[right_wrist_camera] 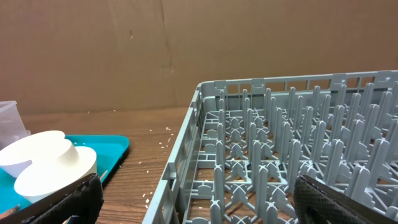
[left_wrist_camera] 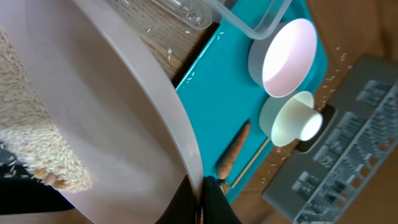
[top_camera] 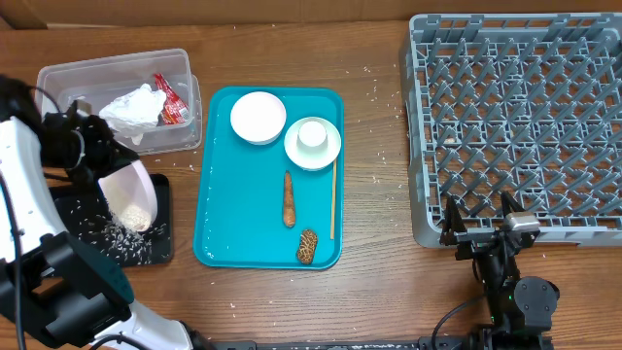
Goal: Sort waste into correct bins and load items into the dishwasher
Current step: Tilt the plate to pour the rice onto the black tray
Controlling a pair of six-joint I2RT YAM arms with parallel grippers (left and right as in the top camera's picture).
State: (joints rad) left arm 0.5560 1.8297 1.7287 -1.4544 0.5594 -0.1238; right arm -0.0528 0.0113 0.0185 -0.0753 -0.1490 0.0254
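My left gripper (left_wrist_camera: 204, 193) is shut on the rim of a white bowl (top_camera: 131, 194), held tilted over the black tray (top_camera: 163, 243). A clump of rice (left_wrist_camera: 31, 143) lies in the bowl, and loose grains lie in the black tray. The clear tub (top_camera: 68, 78) holds the napkin (top_camera: 131, 107) and a red wrapper (top_camera: 170, 97). The teal tray (top_camera: 233, 224) carries a bowl (top_camera: 258, 117), a cup in another bowl, a long brown scrap (top_camera: 289, 199), a lumpy scrap (top_camera: 307, 246) and a wooden stick (top_camera: 333, 199). My right gripper (top_camera: 481, 219) is open and empty at the grey rack's (top_camera: 525, 126) front edge.
Rice grains are scattered on the wooden table around the teal tray and towards the rack. A brown cardboard wall stands behind the table in the right wrist view (right_wrist_camera: 124, 56). The rack (right_wrist_camera: 280, 155) holds no dishes.
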